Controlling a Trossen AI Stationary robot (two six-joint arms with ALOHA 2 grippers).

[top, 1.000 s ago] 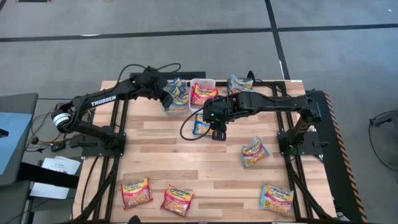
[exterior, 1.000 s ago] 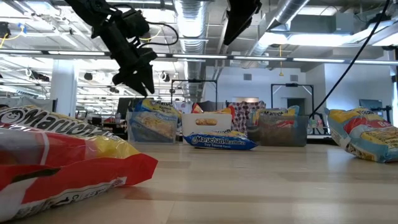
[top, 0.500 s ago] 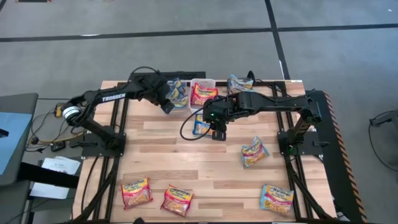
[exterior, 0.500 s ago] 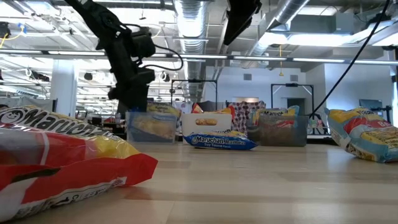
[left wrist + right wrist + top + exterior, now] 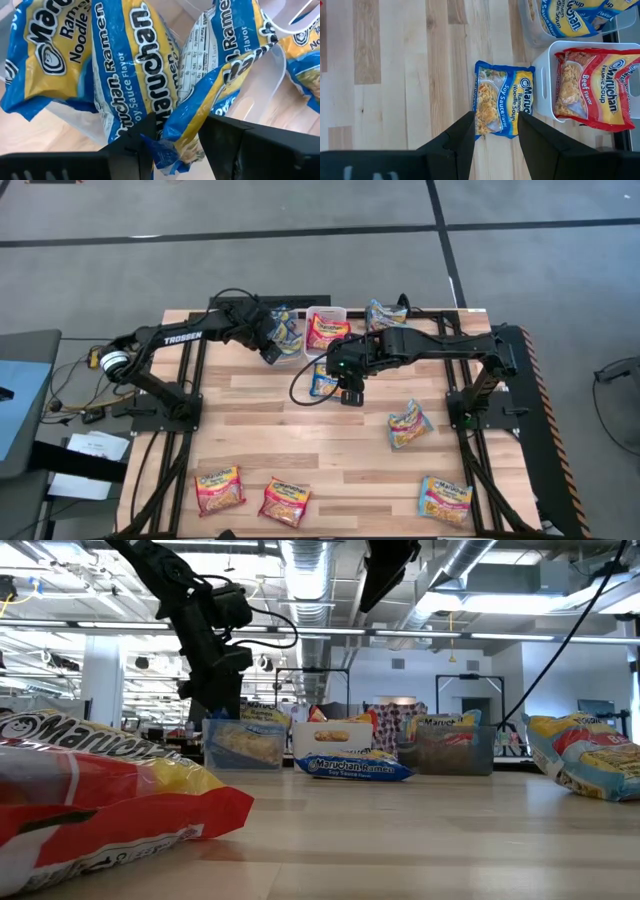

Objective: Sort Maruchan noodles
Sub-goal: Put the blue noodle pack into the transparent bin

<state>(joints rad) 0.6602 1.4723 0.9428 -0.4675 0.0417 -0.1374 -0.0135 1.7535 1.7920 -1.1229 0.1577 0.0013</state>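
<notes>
The right claw (image 5: 350, 394) hangs above the middle of the wooden tabletop (image 5: 260, 435), jaws parted and empty. Directly under it, seen between its fingers in the right wrist view, lies a blue soy sauce packet (image 5: 502, 104), flat on the wood just beside the white bin (image 5: 546, 75) that holds a red beef packet (image 5: 592, 92). The blue packet's long axis runs along the gap between the fingers, so the narrower width would be spanned by a straight descent — that alignment is judged to be what the next move turns on. The bin wall on one side leaves little room; the other side is open wood.

The left claw (image 5: 268, 348) is down at the clear bin (image 5: 287, 352) at the far edge, where blue packets (image 5: 120, 75) are gathered. A corner of one blue packet sits between its fingers (image 5: 235, 145), which are partly closed; whether it is gripped or being let go cannot be told.

Elsewhere, loose packets remain well apart: two red ones (image 5: 219, 487) at the near left, one (image 5: 409, 425) right of centre, one (image 5: 445, 498) at the near right — all with free room around them.
</notes>
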